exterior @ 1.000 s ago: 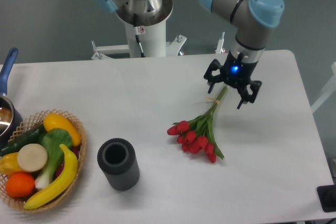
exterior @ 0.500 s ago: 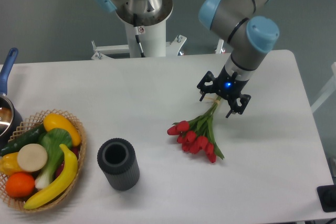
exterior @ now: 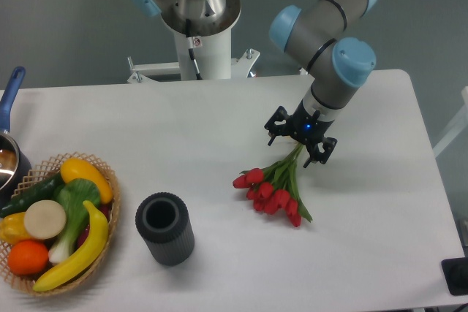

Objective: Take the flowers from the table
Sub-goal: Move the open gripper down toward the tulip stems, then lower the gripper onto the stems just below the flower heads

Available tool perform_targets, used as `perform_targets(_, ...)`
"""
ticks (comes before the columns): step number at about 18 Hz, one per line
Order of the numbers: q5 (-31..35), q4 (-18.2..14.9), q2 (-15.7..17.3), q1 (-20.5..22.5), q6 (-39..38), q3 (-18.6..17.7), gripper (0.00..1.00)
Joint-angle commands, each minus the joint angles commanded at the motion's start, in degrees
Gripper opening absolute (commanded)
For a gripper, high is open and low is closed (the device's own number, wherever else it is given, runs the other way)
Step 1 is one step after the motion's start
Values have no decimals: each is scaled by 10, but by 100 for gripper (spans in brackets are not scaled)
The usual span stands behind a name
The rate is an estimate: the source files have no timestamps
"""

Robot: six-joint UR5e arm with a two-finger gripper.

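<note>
Flowers (exterior: 274, 189) lie right of counter (exterior: 146, 122) centre, blooms toward near edge, stems under the hand (exterior: 300, 142), which straddles them open, gripping nothing; light, floppy and crushable by the look, best pinched at the bunched stems.

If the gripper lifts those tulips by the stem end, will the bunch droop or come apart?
The flowers probably droop: red heads sit far from the open gripper over the stems. Pale string likely keeps them together.
</note>
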Motion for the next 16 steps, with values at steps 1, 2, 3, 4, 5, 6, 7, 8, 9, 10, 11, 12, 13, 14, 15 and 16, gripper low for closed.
perform_targets(1,3,1,-4,0,0,2,100)
perform_targets(2,16,2,-7,0,0,3,100)
perform_targets(3,36,8,-7,-1,0,3,100)
perform_targets(4,52,15,-9,-2,0,1,100)
perform_targets(5,59,18,-14,-3,0,1,100)
perform_targets(6,61,19,-16,-4,1,1,100)
perform_targets(7,62,19,-16,-6,2,2,100)
perform_targets(8,62,19,-16,-6,0,1,100)
perform_targets(9,62,19,-17,-8,0,2,100)
perform_targets(10,62,20,-18,-11,0,1,100)
perform_targets(11,62,24,-21,-12,0,3,100)
perform_targets(12,62,26,-25,-13,-1,4,100)
perform_targets(13,62,28,-27,-13,-1,4,100)
perform_targets(14,62,28,-29,-13,-1,4,100)
perform_targets(15,62,32,-33,-14,0,4,100)
perform_targets(16,62,34,-38,-14,0,4,100)
